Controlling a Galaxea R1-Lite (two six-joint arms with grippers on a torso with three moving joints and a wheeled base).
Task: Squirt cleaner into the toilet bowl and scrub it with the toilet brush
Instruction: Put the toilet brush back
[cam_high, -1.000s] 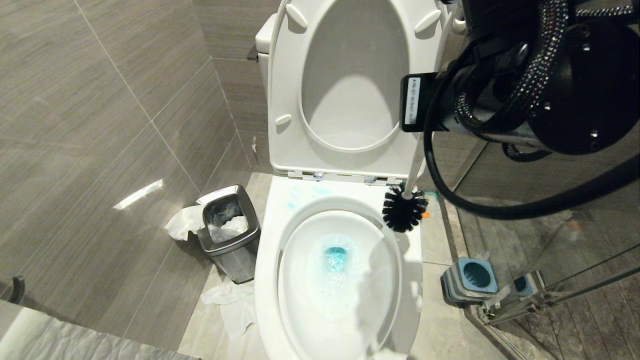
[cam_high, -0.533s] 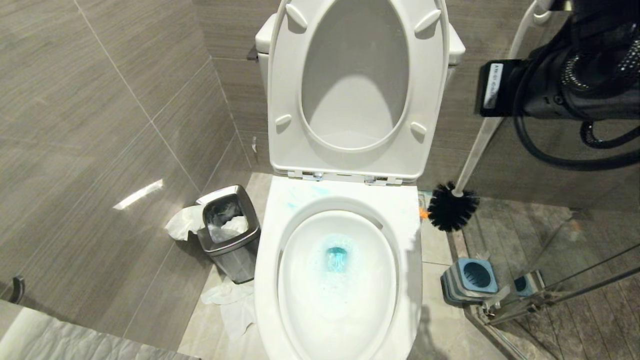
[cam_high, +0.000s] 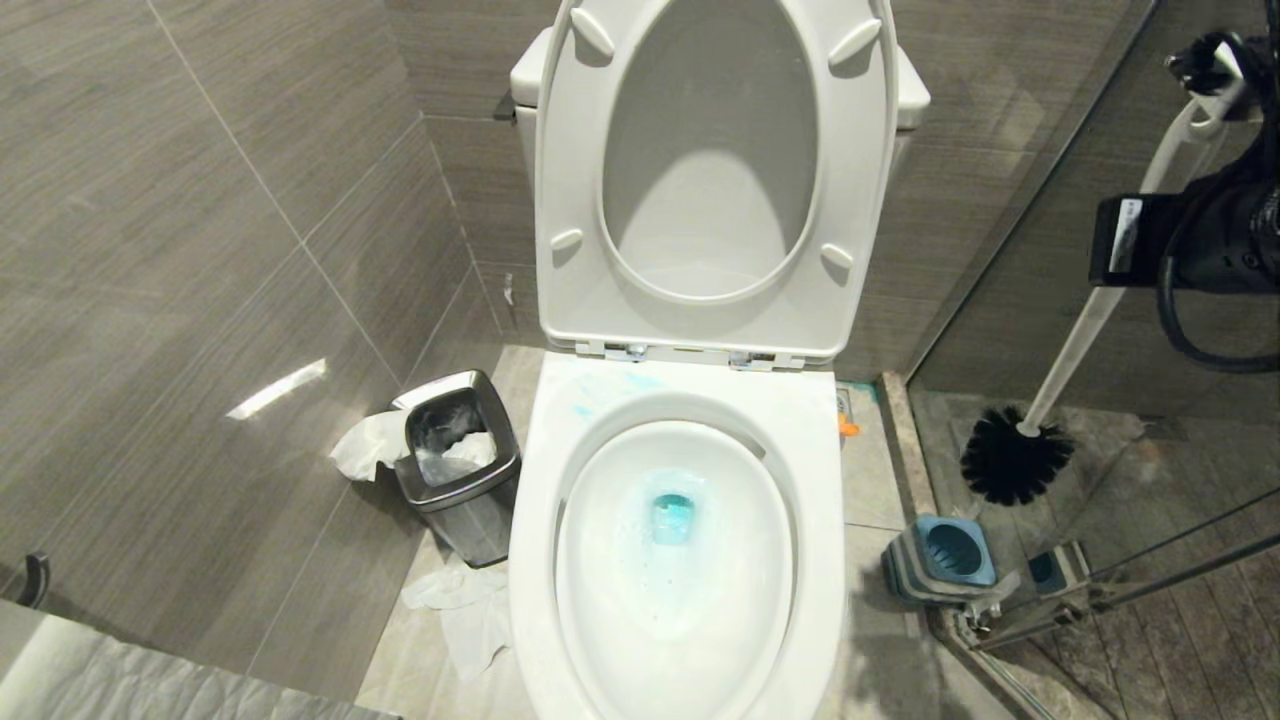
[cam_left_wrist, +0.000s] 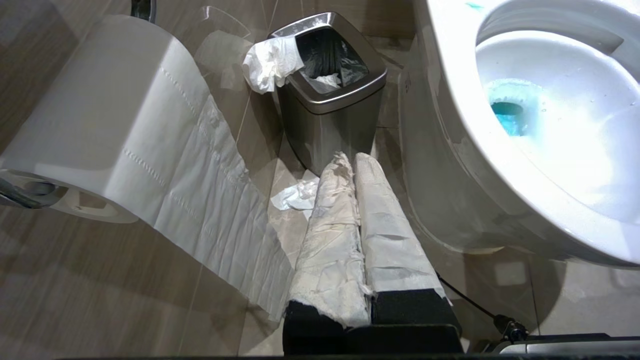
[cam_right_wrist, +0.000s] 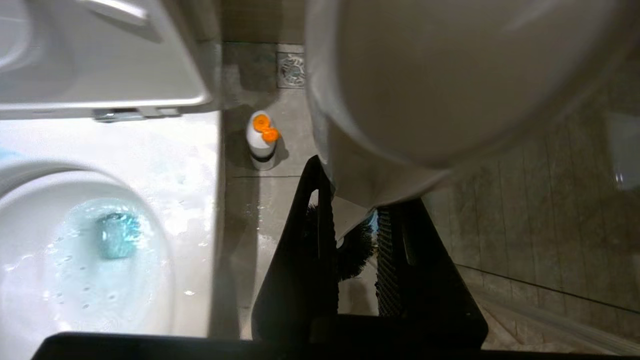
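- Swinging away from the toilet bowl (cam_high: 820, 440), the toilet brush (cam_high: 1012, 465) now hangs over the floor by the glass partition, above and just beyond its grey holder (cam_high: 940, 560); a second ago its bristle head was over the bowl's rear right rim.
- The right gripper (cam_right_wrist: 352, 235) is clamped on the brush's white handle, at the right edge of the head view, with the handle slanting down to the black bristles.
- The cleaner (cam_high: 672, 518) sits as a turquoise pool at the drain, with pale foam spread over the basin and a faint blue smear on the rear of the rim. This reads as scrubbing finished and the brush on its way back to the holder.
- The left gripper (cam_left_wrist: 355, 165), its fingers wrapped in white paper and pressed together empty, is parked low beside the bowl, near the steel waste bin (cam_left_wrist: 332, 100) and a toilet roll (cam_left_wrist: 100, 120).
- Near the holder, the glass partition and its metal floor rail crowd the approach; an orange-capped bottle (cam_right_wrist: 262, 140) stands on the floor between bowl and partition, behind the holder.
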